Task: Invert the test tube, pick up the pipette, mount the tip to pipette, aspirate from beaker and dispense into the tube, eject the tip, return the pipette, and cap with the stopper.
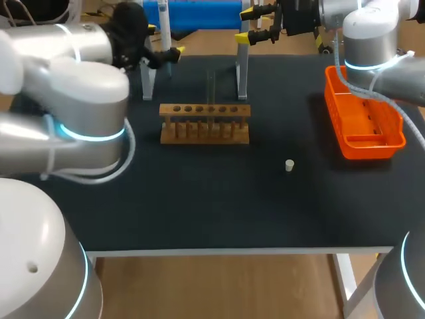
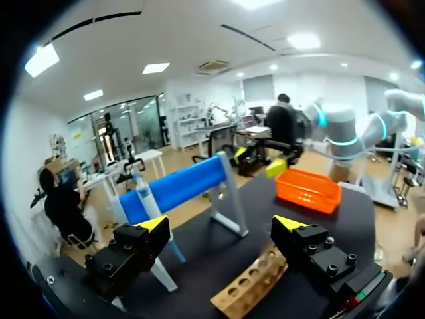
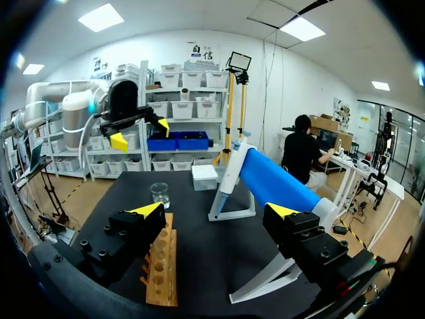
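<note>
both our grippers hang over the far side of the table (image 1: 199,199), close to the blue-barred stand (image 1: 199,13). our left gripper (image 2: 222,224) has its jaws spread wide with nothing between them, and our right gripper (image 3: 214,211) is the same: fingers well apart, holding nothing. the test tube (image 1: 211,90) stands upright in the wooden rack (image 1: 206,124), which sits mid-table just in front of the stand. the pipette (image 2: 151,212) hangs on the stand, at the end nearer our left arm. the beaker (image 3: 159,194) stands past the rack's far end, ahead of our right gripper, with a white tip box (image 3: 204,177) near it. the small white stopper (image 1: 289,165) lies alone on the table, between the rack and the orange tray (image 1: 368,146) and apart from both.
</note>
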Robot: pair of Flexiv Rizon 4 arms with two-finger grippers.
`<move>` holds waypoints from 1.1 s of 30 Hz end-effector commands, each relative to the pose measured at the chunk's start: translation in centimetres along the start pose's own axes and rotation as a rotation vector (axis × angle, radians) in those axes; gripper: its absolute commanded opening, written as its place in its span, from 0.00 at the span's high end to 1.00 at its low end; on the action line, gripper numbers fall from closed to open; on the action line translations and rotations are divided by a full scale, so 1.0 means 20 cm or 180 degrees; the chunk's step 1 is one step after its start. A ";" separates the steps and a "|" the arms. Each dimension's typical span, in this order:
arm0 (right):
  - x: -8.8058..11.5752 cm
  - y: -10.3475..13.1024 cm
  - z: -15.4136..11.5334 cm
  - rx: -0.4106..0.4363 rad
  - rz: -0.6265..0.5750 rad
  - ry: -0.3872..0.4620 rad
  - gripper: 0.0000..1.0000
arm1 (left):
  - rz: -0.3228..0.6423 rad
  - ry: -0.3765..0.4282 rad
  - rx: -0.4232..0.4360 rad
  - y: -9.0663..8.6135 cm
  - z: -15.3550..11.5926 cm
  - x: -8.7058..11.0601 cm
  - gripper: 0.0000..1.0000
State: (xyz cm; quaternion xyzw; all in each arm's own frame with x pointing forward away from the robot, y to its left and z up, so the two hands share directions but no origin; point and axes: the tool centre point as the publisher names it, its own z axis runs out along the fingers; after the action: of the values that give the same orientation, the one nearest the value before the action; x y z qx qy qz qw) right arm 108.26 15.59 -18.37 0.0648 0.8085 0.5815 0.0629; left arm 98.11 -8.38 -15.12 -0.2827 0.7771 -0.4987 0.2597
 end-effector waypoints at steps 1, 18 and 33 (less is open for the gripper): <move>0.00 0.00 -0.01 0.0011 0.0004 0.0011 0.00 | 0.0090 0.0670 0.0194 0.04 -0.13 0.04 0.00; 0.00 0.00 -0.01 0.0011 0.0004 0.0011 0.00 | 0.0306 0.1242 0.0100 0.18 0.00 0.23 0.00; 0.00 0.00 -0.01 0.0011 0.0004 0.0011 0.00 | 0.0388 0.1742 -0.0039 0.23 0.15 0.20 0.00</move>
State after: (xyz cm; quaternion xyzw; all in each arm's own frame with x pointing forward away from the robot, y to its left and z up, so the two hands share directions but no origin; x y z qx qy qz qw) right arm 108.27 15.58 -18.37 0.0649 0.8085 0.5814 0.0630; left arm 95.52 -11.28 -20.88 -0.1130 0.8301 -0.5361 0.1035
